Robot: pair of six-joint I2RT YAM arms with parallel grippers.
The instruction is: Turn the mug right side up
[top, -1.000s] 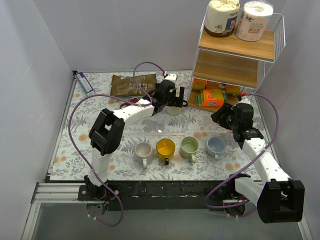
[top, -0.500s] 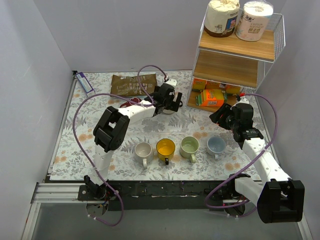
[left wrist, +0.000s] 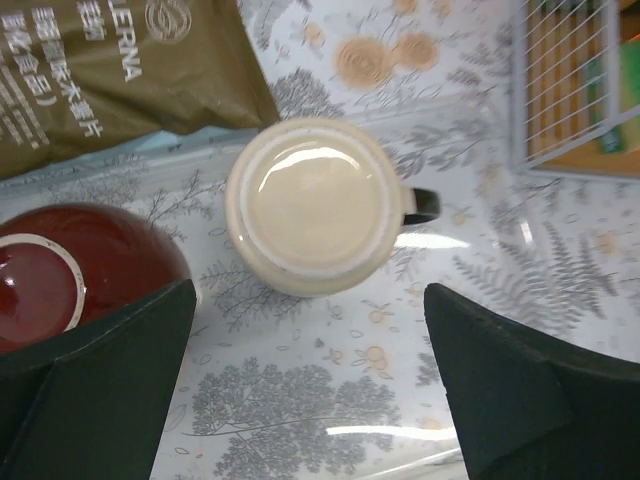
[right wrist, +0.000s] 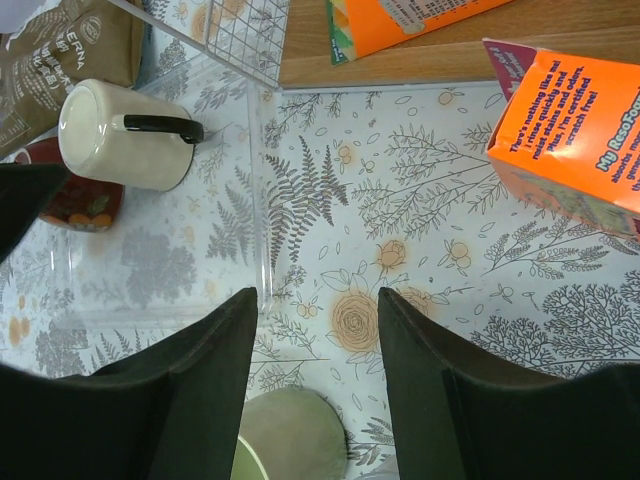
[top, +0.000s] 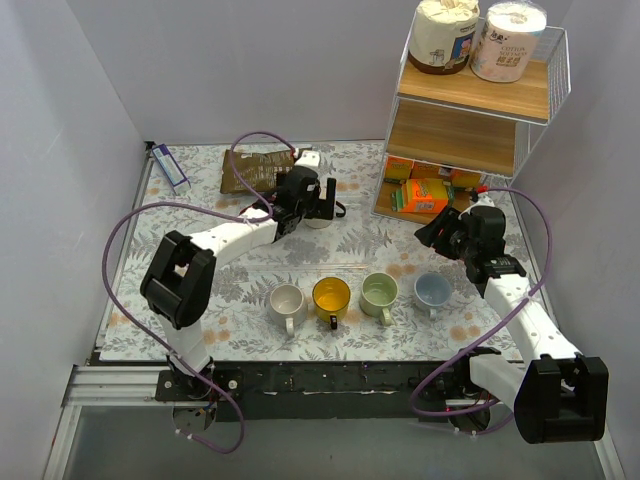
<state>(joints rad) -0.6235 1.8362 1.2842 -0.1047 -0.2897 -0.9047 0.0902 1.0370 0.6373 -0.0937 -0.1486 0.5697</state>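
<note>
The cream mug point(left wrist: 310, 205) stands upside down at the far middle of the desk point(top: 200, 290), base up, its black handle pointing toward the wire shelf rack point(top: 480, 110). It is crowded on two sides: a dark red bowl point(left wrist: 60, 270) sits just beside it on the left, and the corner of a brown coffee bag point(left wrist: 120, 70) lies just behind it. The rack's mesh foot is near on the handle side. The left tool point(left wrist: 310, 300) hangs over the mug with its two fingers spread wide apart, gripping nothing. The right tool point(right wrist: 318, 300) hovers well apart from the mug, near the rack, its fingers likewise apart and empty. There are five mugs in all. Besides the overturned one, four stand upright in a row nearer the arms: a white mug point(top: 287, 300), a yellow mug point(top: 331, 296), a green mug point(top: 380, 291) and a blue mug point(top: 432, 290). The rack has three wooden shelves; two wrapped rolls point(top: 445, 35) stand on top, and orange boxes point(top: 425, 195) lie at its bottom. A small blue-and-white packet point(top: 170, 165) rests at the far left edge. The desk is covered in a pale sheet printed with grey ferns and orange flowers, and plain grey walls close it in on three sides.
</note>
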